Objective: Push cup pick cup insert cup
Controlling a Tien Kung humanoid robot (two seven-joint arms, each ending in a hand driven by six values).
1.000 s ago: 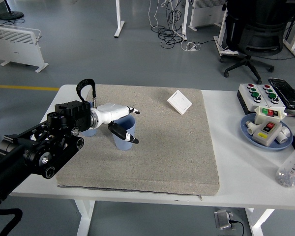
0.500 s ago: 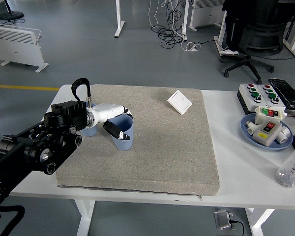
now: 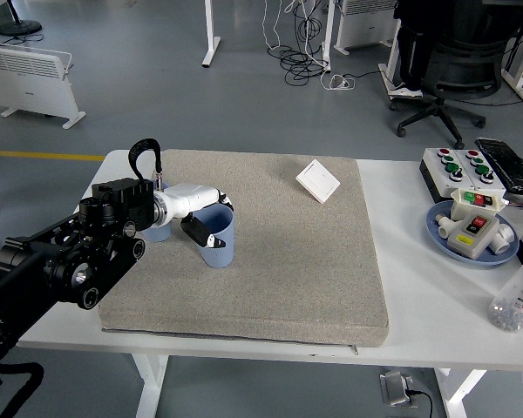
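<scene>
A light blue cup (image 3: 219, 247) stands upright on the grey mat (image 3: 314, 261), left of its middle. My left hand (image 3: 202, 219), white with black fingertips, reaches in from the left and is curled on the cup's rim, fingers over the far side and thumb on the near side. A second light blue cup (image 3: 157, 232) stands just left of it, mostly hidden behind my wrist. The right arm is out of view.
A white square switch plate (image 3: 318, 181) lies at the mat's far right. On the table's right side are a button box (image 3: 458, 165), a blue plate (image 3: 442, 233) of parts, and a clear bottle (image 3: 516, 300).
My left hand has drawn back a little to the left, and its fingers have closed in on the cup. The cup has shifted slightly left with it.
</scene>
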